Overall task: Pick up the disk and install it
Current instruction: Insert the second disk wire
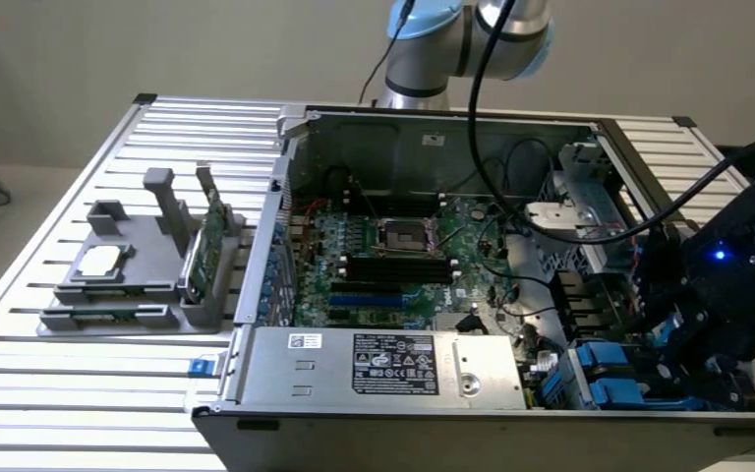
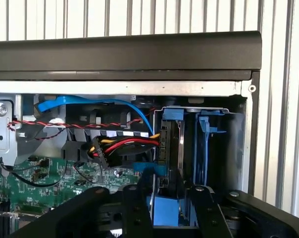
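Two fingers of your hand stand spread on either side of the disk, which sits upright in its bay at the computer case's near right corner in the exterior view, on the slatted bench.
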`<action>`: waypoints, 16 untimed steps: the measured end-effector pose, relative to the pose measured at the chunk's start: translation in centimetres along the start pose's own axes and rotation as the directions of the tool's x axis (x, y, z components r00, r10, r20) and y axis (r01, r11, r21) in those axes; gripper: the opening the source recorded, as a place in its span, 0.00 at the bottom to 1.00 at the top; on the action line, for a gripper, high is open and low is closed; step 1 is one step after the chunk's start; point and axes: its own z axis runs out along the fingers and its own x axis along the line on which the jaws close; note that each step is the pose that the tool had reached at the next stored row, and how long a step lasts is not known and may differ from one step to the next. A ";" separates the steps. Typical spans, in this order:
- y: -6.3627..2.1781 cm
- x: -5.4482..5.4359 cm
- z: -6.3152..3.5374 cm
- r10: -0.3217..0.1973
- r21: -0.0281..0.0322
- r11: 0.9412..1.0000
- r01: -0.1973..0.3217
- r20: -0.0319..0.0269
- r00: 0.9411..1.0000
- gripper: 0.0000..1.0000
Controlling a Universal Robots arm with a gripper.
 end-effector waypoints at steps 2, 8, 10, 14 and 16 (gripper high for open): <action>0.01 0.0 -0.25 0.001 0.004 1.000 -0.001 0.000 1.000 0.42; 0.09 0.2 -1.46 0.002 0.013 1.000 -0.002 0.000 1.000 0.42; 0.12 0.3 -1.99 0.003 0.014 1.000 -0.003 0.000 1.000 0.42; -0.17 0.4 -2.80 0.002 0.014 1.000 -0.002 0.000 1.000 0.40; -0.57 0.5 -3.07 0.002 0.014 1.000 -0.002 0.000 1.000 0.27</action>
